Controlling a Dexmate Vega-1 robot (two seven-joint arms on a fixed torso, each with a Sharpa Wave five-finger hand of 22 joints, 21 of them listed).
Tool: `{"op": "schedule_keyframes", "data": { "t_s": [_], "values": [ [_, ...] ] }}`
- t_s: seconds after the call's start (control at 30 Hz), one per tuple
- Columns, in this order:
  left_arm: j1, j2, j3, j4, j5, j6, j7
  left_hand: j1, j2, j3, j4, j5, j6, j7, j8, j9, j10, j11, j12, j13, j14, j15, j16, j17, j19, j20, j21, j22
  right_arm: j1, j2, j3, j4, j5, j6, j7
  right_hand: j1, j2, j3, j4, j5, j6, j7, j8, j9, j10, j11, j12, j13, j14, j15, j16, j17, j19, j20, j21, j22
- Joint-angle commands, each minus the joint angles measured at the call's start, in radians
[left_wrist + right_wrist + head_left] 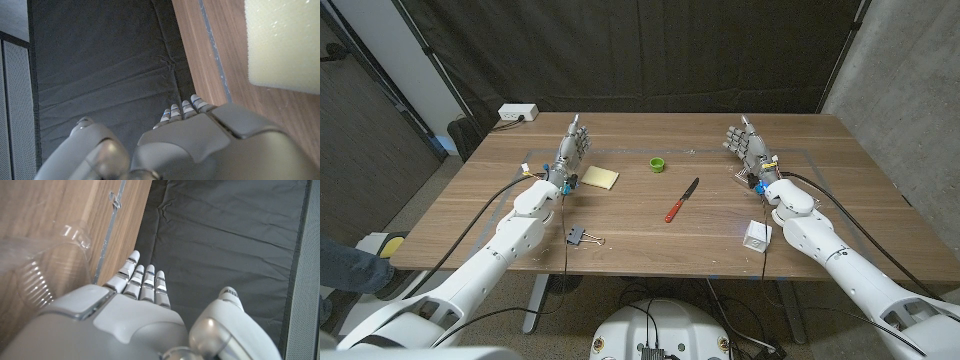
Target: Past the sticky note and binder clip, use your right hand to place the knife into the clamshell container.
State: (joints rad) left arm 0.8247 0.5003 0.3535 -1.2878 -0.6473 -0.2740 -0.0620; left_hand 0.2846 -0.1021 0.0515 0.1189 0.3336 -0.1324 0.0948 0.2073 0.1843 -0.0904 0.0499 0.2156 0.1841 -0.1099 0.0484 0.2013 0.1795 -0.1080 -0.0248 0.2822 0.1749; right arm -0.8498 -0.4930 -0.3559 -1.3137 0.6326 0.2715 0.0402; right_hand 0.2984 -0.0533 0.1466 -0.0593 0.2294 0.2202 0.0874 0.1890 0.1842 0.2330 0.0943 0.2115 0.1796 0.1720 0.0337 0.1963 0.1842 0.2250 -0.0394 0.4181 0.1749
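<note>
Head view: knife [682,200] untouched mid-tabletop; right hand [748,148] and left hand [572,150] empty, fingers released. Nothing done yet.

Cut off, blurred, too small

The clamshell [35,265] runs off the right wrist picture's edge — only a clear ribbed corner shows beside the right hand [125,315]. The pale note [282,42] is blurred and cropped. The white box [757,236] near the knife [682,199] — too small to identify.

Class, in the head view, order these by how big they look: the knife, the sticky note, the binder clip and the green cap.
1. Knife, the longest.
2. Sticky note.
3. Binder clip, wire handles included.
4. Green cap, smallest, though it lies farther from the camera.
</note>
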Motion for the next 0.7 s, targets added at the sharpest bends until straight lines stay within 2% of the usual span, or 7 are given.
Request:
{"op": "schedule_keyframes", "data": {
  "t_s": [0.03, 0.2, 0.4, 0.7],
  "values": [
    [0.003, -0.027, -0.05, -0.002, 0.036, 0.029, -0.061, 0.01, 0.008, 0.0, 0.004, 0.007, 0.005, -0.002, 0.007, 0.004, 0.006, -0.001, 0.007, 0.005, 0.003, -0.001, 0.005, 0.004, -0.002, -0.001, 0.002, 0.002, -0.04, 0.046, 0.056, -0.039, -0.066, -0.017, 0.018, 0.011, 0.004, 0.006, 0.0, 0.005, 0.009, -0.004, 0.006, 0.004, 0.013, 0.001, 0.006, 0.005, 0.012, -0.001, 0.004, 0.002, 0.01, -0.026, 0.005, 0.003],
    [0.005, -0.04, -0.064, 0.007, 0.036, 0.04, -0.098, 0.017, 0.016, 0.003, 0.002, 0.01, 0.014, 0.001, 0.009, 0.004, 0.015, -0.001, 0.009, 0.005, 0.011, -0.002, 0.005, 0.004, 0.007, -0.003, 0.001, 0.002, -0.088, 0.043, 0.086, -0.1, -0.098, -0.01, 0.0, 0.017, 0.009, 0.009, -0.003, 0.006, 0.012, -0.008, 0.007, 0.004, 0.017, -0.007, 0.007, 0.005, 0.016, -0.006, 0.004, 0.001, 0.012, -0.026, 0.002, 0.003],
    [0.02, -0.037, -0.077, -0.016, 0.049, 0.055, -0.111, 0.023, 0.023, 0.005, 0.0, 0.012, 0.02, 0.0, 0.01, 0.004, 0.022, -0.001, 0.01, 0.005, 0.02, -0.002, 0.007, 0.004, 0.01, -0.003, -0.001, 0.002, -0.128, 0.034, 0.104, -0.163, -0.14, 0.003, -0.014, 0.025, 0.012, 0.011, -0.007, 0.007, 0.02, -0.016, 0.01, 0.005, 0.028, -0.015, 0.01, 0.005, 0.02, -0.009, 0.004, 0.0, 0.017, -0.027, -0.001, 0.002],
    [0.076, -0.038, -0.102, -0.083, 0.067, 0.033, -0.098, 0.038, 0.039, 0.011, -0.005, 0.014, 0.037, 0.0, 0.013, 0.004, 0.04, -0.004, 0.014, 0.005, 0.035, 0.0, 0.008, 0.004, 0.022, -0.002, -0.003, 0.002, -0.163, 0.025, 0.122, -0.197, -0.175, 0.087, 0.025, 0.038, 0.017, 0.016, -0.015, 0.008, 0.03, -0.025, 0.013, 0.005, 0.042, -0.03, 0.014, 0.006, 0.034, -0.022, 0.005, -0.001, 0.031, -0.032, -0.005, 0.002]
  ]
}}
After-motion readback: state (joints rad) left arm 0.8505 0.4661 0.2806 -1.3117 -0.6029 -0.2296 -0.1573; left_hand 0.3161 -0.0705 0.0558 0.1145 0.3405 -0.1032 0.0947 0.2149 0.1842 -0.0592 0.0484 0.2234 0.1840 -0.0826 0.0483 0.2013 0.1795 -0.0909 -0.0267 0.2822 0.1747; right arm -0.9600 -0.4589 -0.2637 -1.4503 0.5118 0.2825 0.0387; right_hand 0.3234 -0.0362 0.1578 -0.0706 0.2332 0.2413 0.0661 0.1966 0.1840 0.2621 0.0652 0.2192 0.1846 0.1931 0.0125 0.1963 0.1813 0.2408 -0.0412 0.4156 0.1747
